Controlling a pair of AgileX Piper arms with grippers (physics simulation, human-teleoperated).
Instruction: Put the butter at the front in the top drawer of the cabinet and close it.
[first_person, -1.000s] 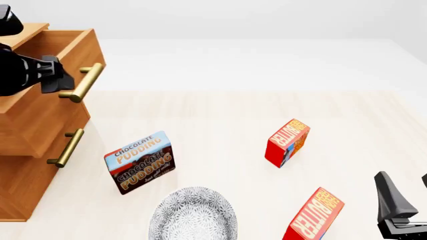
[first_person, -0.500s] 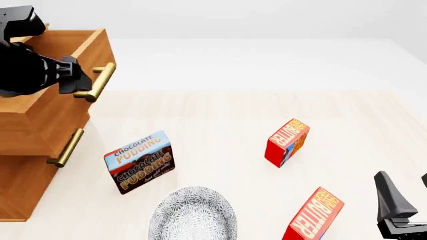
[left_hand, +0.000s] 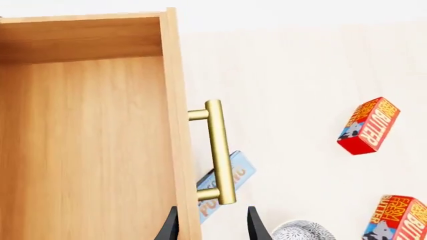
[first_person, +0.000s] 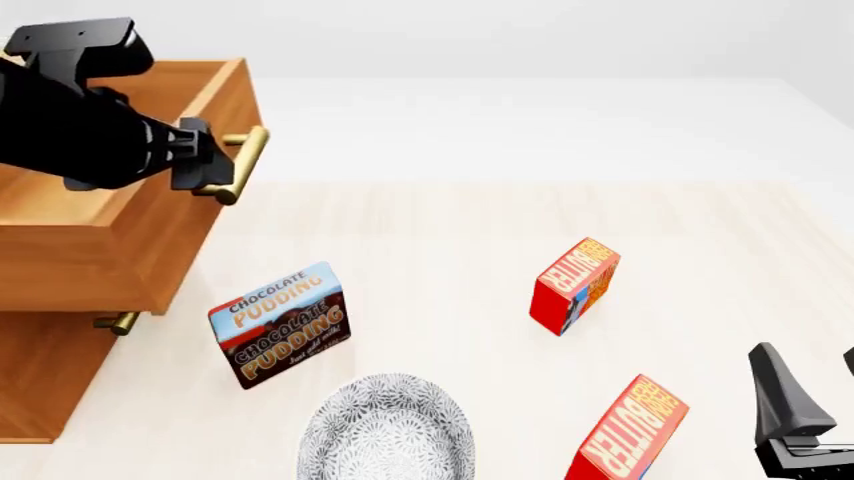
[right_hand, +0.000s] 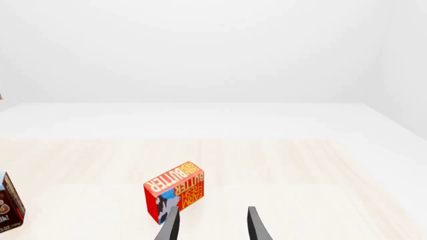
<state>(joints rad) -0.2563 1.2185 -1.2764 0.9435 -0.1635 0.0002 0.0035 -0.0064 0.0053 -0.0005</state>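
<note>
The cabinet (first_person: 40, 370) stands at the left. Its top drawer (first_person: 120, 240) is pulled far out; the left wrist view shows its bare wooden inside (left_hand: 87, 150). My left gripper (first_person: 200, 165) is at the drawer's brass handle (first_person: 247, 160). Its jaws stand apart, one on each side of the handle (left_hand: 219, 150). The front butter (first_person: 627, 435) stands tilted near the front edge, also in the left wrist view (left_hand: 400, 220). My right gripper (first_person: 811, 385) is open and empty just right of it.
A second butter (first_person: 577, 283) stands farther back, ahead of my right gripper (right_hand: 213, 225) in its wrist view (right_hand: 175, 192). A Chocolate Pudding box (first_person: 280, 322) stands near the cabinet. A patterned bowl (first_person: 387, 430) sits at the front. The lower drawer's handle (first_person: 120, 322) peeks out under the open drawer.
My left gripper has moved right with the handle, and the top drawer has slid farther out, now covering most of the lower handle. The right arm and the boxes have not moved.
</note>
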